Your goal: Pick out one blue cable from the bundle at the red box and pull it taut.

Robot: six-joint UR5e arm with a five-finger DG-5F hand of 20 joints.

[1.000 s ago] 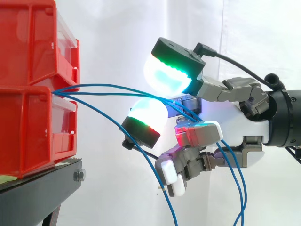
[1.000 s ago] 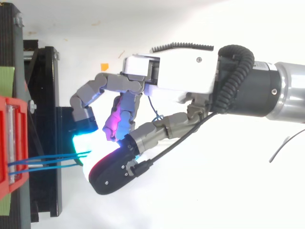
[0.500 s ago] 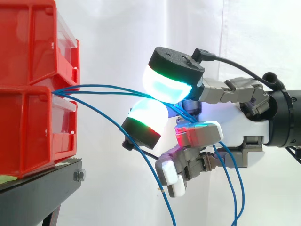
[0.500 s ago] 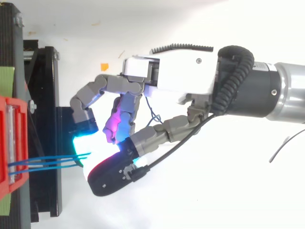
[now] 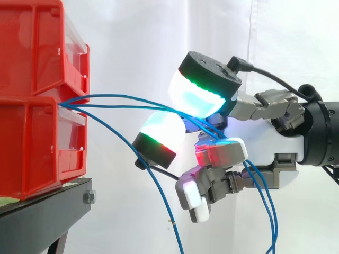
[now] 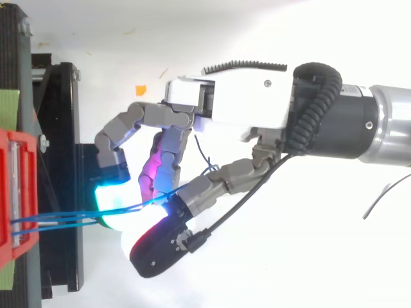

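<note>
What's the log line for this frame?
phase: cable pick | hand: among blue cables, grip unclear | cables: bowed out from red bin, one sagging | taut: not yet

White curtain (image 5: 159, 42), seemingly creased; black stand (image 5: 42, 214)

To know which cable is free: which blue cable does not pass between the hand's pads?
The lowest cable: from the bins it sags past the hand to the lower edge. The other cables run higher, in between the pads.
</note>
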